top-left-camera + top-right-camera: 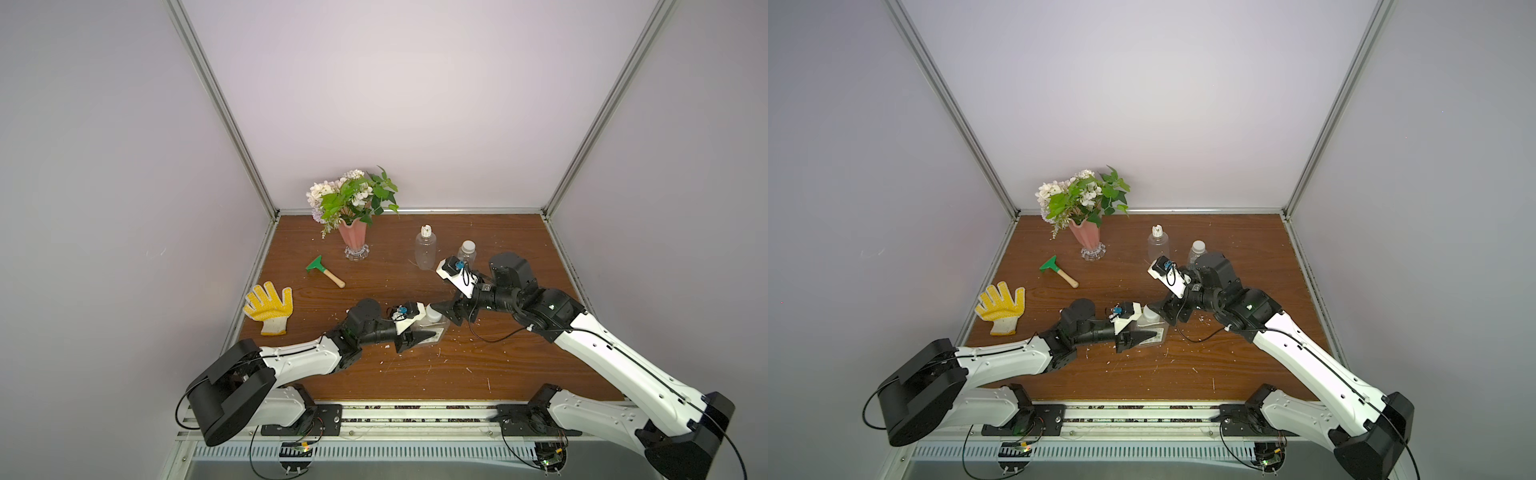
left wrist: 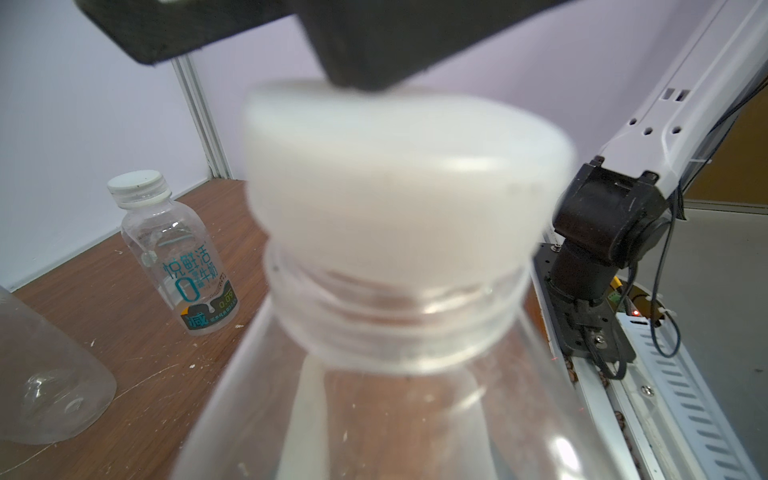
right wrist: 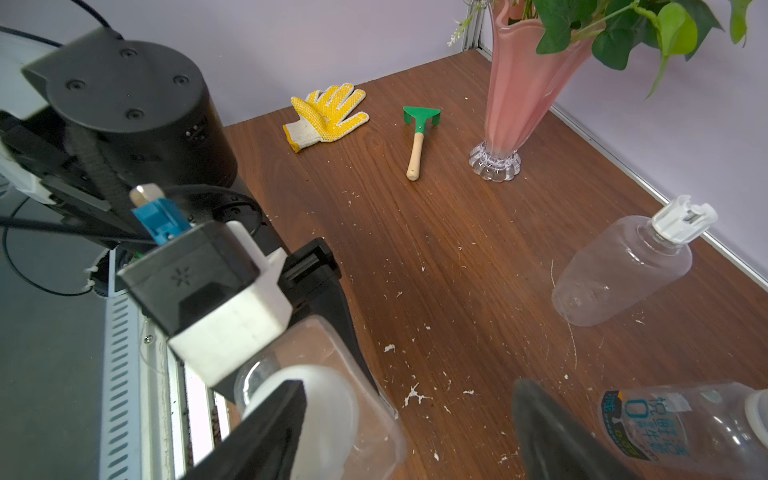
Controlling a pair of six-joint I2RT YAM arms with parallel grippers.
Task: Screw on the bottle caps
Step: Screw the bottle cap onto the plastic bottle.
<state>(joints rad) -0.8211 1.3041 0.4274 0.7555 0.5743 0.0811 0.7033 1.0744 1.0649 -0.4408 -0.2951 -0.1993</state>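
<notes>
Left tool (image 1: pixel 424 331) clamps the square clear plastic bottle (image 2: pixel 374 415) upright above the tabletop (image 1: pixel 415 374); the right tool (image 3: pixel 409 399), jaws spread off-centre about its loosely seated round white plastic cap (image 2: pixel 399 187), could tilt and cross-thread it.

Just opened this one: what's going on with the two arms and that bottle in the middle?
The left gripper is shut on the square bottle, holding it near the front of the table. The right gripper is at its white cap with the jaws open, one finger against the cap but not clamping it. The cap sits on the neck with threads showing below it, so it may not be fully down. The rounded bottle and the slim bottle behind already wear caps.
</notes>
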